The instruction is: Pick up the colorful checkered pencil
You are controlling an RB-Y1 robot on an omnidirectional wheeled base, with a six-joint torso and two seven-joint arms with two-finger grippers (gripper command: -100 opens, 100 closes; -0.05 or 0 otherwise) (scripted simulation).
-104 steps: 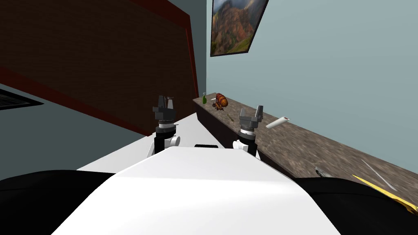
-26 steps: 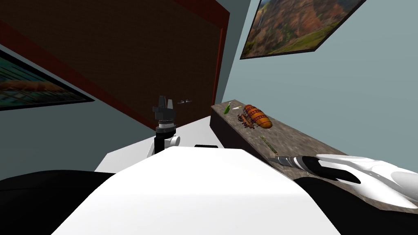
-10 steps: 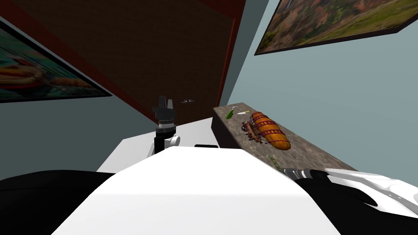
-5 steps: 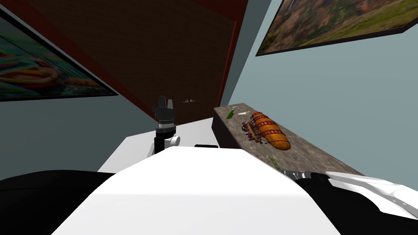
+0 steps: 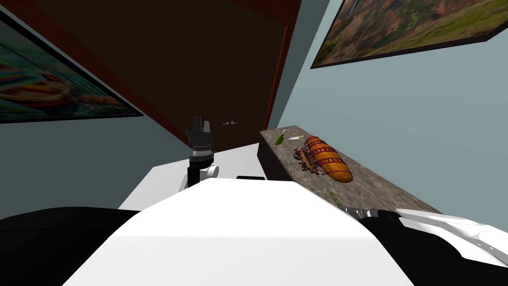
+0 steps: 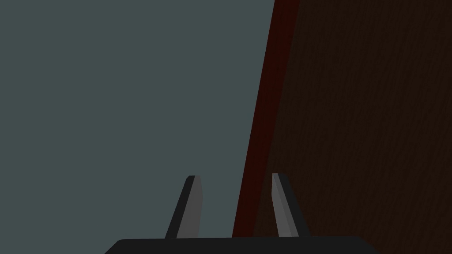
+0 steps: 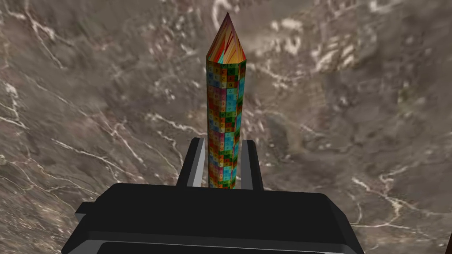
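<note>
Pencil (image 7: pixel 224 123) over veined brown counter (image 7: pixel 88 97) along blue-grey wall (image 5: pixel 397 124)

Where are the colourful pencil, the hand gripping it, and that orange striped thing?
colourful pencil (image 7: pixel 225 110), right wrist view, middle of its shaft.
right hand (image 7: pixel 224 142), right wrist view, midway between its fingertips.
orange striped thing (image 5: pixel 328 161), head view, its orange body.

A long counter (image 5: pixel 382 191) with a mottled brown stone top (image 7: pixel 88 97) runs along a blue-grey wall (image 5: pixel 421 124). An orange model airship (image 5: pixel 325 158) with red bands lies on it. Near the counter's far end lie a small green bottle (image 5: pixel 280 139) and, just beside it, a small white item (image 5: pixel 296 137). A framed landscape picture (image 5: pixel 407 25) hangs above the counter. Past the far end stands a dark brown door (image 5: pixel 198 59) with a red frame (image 5: pixel 278 74) and a handle (image 5: pixel 229 122). A second framed picture (image 5: pixel 44 94) hangs left of the door.
</note>
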